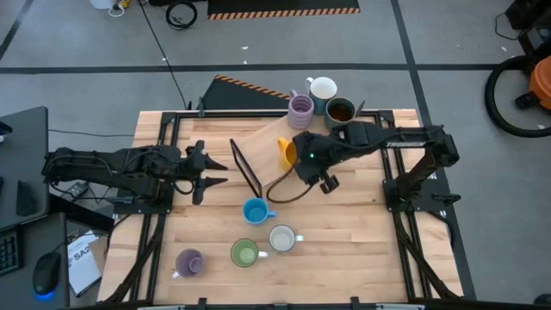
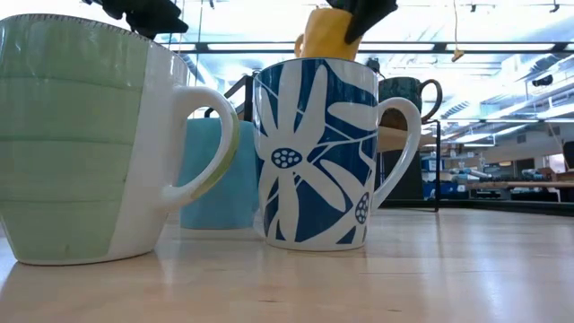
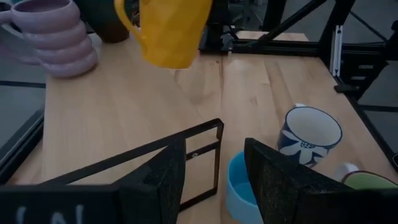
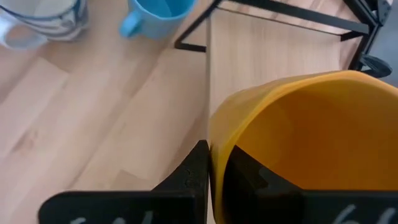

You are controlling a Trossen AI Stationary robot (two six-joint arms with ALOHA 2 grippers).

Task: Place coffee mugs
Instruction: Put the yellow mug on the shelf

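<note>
A pale wooden bench (image 1: 344, 250) on a grey floor carries the mugs. An orange mug (image 4: 311, 143) is held clear of the bench, near its far middle, by the right gripper (image 4: 214, 171), whose fingers are clamped on the mug's rim, one inside and one outside. Below and in front of it, a blue mug (image 1: 255, 211) stands near the bench centre beside a thin black frame (image 1: 245, 166). A white mug with a blue flower pattern (image 1: 282, 238) and a green mug (image 1: 244, 252) are set just in front of the blue one, and a lilac mug (image 1: 189, 263) is seen further toward the left front. At the far edge, a ribbed lilac mug (image 1: 301, 109), a white mug (image 1: 323, 89) and a dark green mug (image 1: 341, 111) are grouped together. The left gripper (image 1: 215, 173) is kept at the left side of the bench, its fingers apart and holding nothing.
</note>
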